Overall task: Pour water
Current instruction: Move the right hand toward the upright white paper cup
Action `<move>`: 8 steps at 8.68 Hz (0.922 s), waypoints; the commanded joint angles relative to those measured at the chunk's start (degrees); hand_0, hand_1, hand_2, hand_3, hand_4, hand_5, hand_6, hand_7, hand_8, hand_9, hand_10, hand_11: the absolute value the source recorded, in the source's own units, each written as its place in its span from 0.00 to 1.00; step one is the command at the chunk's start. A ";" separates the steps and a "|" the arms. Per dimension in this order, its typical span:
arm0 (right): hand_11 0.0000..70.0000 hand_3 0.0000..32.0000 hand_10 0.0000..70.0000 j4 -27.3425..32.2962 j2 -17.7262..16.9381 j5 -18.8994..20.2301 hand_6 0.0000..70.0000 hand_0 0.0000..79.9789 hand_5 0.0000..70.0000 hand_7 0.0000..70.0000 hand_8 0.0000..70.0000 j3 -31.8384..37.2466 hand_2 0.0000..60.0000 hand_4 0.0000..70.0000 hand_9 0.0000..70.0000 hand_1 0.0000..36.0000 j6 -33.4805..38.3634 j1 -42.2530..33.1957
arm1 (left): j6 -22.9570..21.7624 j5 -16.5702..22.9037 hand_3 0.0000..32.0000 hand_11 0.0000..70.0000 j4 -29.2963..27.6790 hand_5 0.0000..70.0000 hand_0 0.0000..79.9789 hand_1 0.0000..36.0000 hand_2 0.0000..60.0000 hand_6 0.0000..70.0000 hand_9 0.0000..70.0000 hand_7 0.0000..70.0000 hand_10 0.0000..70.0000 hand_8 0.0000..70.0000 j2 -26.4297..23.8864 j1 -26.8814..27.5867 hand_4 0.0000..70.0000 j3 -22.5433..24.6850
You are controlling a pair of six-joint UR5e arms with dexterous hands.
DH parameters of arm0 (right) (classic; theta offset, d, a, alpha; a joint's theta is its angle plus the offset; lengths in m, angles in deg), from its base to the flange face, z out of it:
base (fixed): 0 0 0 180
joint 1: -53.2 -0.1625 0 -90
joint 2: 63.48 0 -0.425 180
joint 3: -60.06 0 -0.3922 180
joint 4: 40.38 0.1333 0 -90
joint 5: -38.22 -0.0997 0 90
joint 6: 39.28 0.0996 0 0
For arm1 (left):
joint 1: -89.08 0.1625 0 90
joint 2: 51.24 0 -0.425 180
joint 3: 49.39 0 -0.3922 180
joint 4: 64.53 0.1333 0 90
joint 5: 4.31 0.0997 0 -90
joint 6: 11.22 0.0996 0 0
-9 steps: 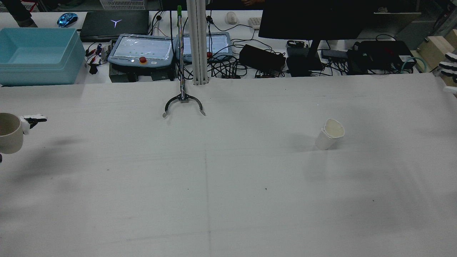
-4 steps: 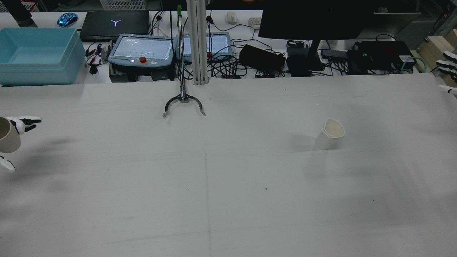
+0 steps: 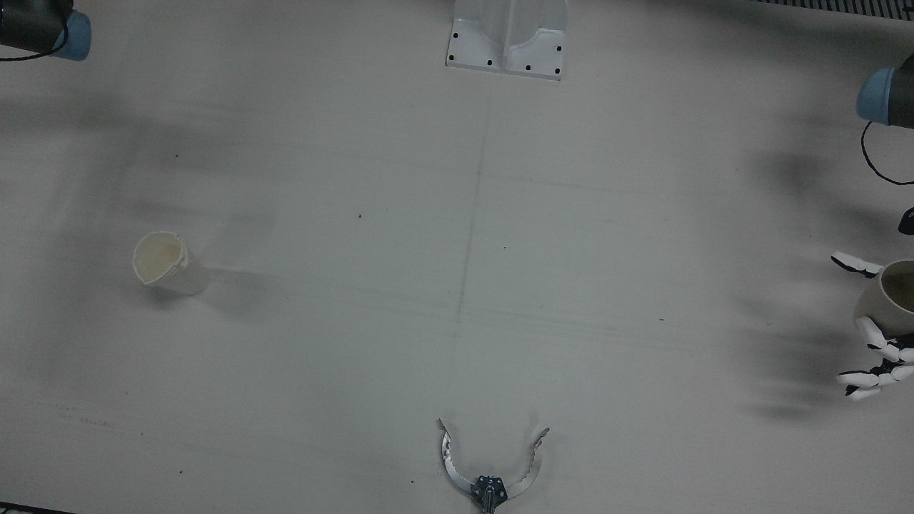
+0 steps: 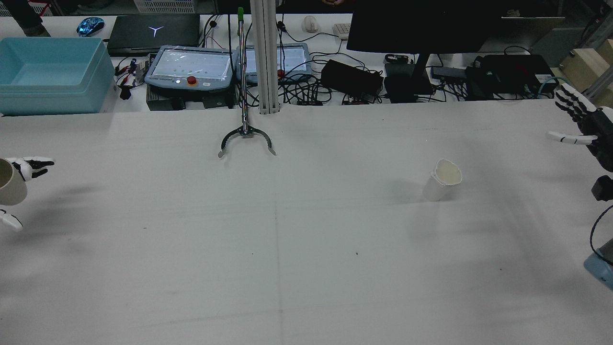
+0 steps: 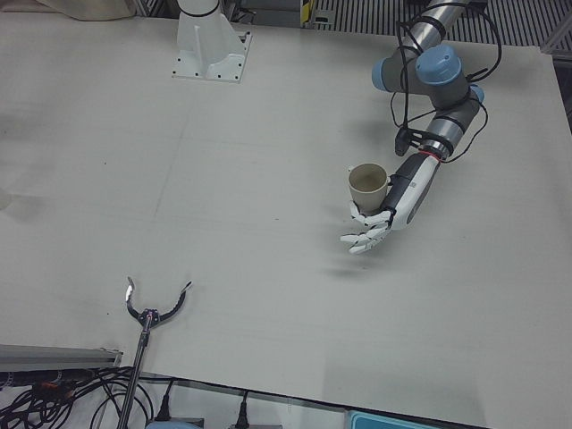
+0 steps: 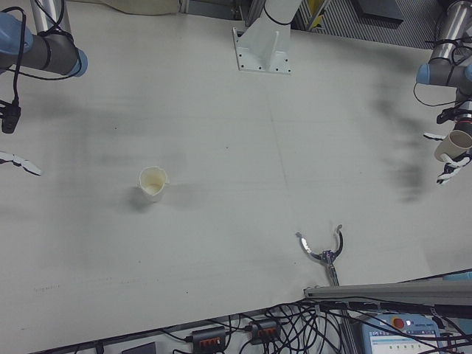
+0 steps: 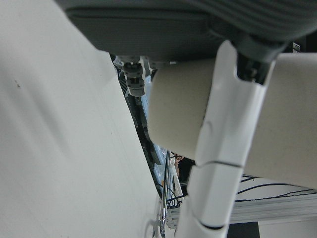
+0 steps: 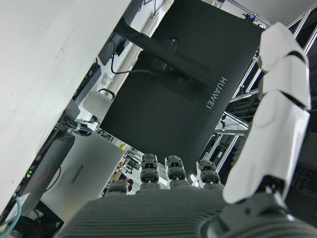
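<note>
At the far left of the rear view, the left hand (image 4: 12, 191) was wrapped around a beige cup (image 4: 10, 182), which it held upright and clear of the white table (image 4: 306, 268); the left-front view showed the same cup (image 5: 367, 183) resting against the palm with the fingers (image 5: 365, 239) curled round its lower side. Farther right, a metal reacher claw (image 4: 246, 140) lay open on the table near its far edge, its pole running back toward the cluttered desk. Right of centre stood a white paper cup (image 4: 442, 179) with a crumpled rim, alone on the surface and well apart from both hands. At the far right, the right hand (image 4: 582, 122) hung above the table's edge with its fingers spread wide and nothing in it, well away from the white paper cup.
</note>
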 commanded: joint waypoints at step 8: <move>0.00 0.41 0.00 5.19 1.99 -7.31 0.18 0.57 0.08 0.20 0.11 -0.29 0.37 0.01 0.11 0.40 10.85 17.96 | -0.09 0.06 0.00 0.19 -0.82 1.00 1.00 0.50 0.00 0.35 0.18 0.31 0.13 0.22 0.03 -0.03 1.00 -0.91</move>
